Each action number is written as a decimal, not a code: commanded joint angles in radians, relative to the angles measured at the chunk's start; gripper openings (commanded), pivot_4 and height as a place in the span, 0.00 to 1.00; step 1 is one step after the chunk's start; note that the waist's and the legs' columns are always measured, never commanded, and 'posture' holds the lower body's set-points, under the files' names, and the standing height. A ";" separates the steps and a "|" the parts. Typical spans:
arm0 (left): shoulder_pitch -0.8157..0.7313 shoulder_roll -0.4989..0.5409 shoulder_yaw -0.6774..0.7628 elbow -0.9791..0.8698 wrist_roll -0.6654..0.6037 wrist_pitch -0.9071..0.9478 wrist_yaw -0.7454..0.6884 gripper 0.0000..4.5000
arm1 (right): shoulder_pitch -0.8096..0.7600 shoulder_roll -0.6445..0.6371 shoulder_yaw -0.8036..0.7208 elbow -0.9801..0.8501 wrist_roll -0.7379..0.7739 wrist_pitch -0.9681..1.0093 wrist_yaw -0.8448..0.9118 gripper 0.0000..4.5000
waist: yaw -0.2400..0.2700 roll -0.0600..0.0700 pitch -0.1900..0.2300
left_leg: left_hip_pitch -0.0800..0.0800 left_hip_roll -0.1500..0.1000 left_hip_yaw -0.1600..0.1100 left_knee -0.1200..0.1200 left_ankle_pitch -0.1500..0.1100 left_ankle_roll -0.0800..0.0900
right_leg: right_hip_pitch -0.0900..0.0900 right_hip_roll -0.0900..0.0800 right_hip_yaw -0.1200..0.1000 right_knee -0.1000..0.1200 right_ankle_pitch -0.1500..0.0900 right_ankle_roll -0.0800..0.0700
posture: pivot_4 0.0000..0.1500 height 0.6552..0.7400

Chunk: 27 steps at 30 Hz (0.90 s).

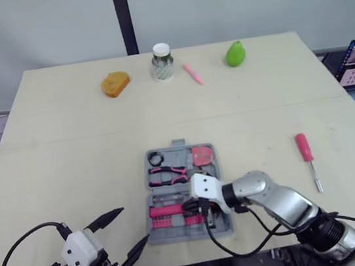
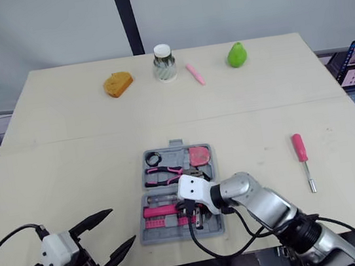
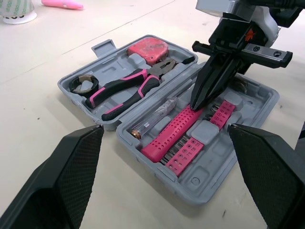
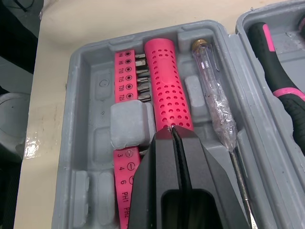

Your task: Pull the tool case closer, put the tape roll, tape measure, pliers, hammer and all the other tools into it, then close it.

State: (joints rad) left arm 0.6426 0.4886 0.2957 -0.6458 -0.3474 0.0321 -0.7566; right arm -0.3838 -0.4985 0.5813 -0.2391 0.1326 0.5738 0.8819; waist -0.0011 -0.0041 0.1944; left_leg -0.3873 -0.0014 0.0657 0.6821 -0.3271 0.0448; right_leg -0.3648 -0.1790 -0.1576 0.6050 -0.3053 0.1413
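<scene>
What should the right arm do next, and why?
Probably lift the right gripper out of the case and head for the screwdriver: it is shut, tip at the pink handle already seated inside, while the screwdriver lies outside on the table.

Bright, even light lies over the pale tabletop point(image 1: 65, 135), apparently from overhead. Shadows are faint and short, with a soft one hugging the near edge of the tool case point(image 3: 205, 179). In the right wrist view, the clear screwdriver point(image 4: 217, 114) carries small white glints, and the tabletop's edge shows a glossy sheen.
</scene>
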 commanded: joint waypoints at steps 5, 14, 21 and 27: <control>-0.014 0.011 -0.007 -0.012 -0.004 0.000 0.006 1.00 | 0.033 0.013 -0.013 0.035 0.015 0.080 0.006 0.01 | 0.000 0.001 -0.009 | 0.001 0.001 0.000 0.000 -0.001 -0.001 | 0.000 0.001 0.000 0.000 0.000 -0.001 | 1.00 1.00; -0.031 0.011 -0.019 -0.004 0.001 0.001 0.008 1.00 | 0.025 -0.001 0.003 0.071 -0.015 0.167 -0.015 0.01 | 0.002 0.004 -0.017 | 0.002 0.001 -0.001 0.000 -0.002 0.000 | 0.003 0.001 -0.001 -0.003 0.000 -0.001 | 1.00 1.00; -0.031 0.012 -0.020 -0.004 0.001 0.002 0.010 1.00 | 0.018 -0.031 0.039 0.099 -0.039 0.190 -0.014 0.01 | 0.002 0.007 -0.022 | 0.003 0.001 -0.001 0.000 -0.003 0.000 | 0.004 0.001 -0.001 -0.004 0.000 -0.001 | 1.00 1.00; -0.033 0.013 -0.021 -0.003 0.001 0.003 0.009 1.00 | 0.007 -0.053 0.084 0.117 -0.064 0.207 -0.020 0.01 | 0.004 0.010 -0.026 | 0.004 0.001 -0.001 0.000 -0.005 0.000 | 0.006 0.001 -0.001 -0.009 0.000 -0.001 | 1.00 1.00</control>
State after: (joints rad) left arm 0.6076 0.4918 0.2741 -0.6451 -0.3454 0.0361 -0.7531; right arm -0.4189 -0.5001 0.6118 -0.2340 0.1545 0.6968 0.8824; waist 0.0029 0.0055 0.1682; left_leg -0.3831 -0.0002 0.0644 0.6819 -0.3320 0.0446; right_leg -0.3589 -0.1783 -0.1585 0.5955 -0.3058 0.1406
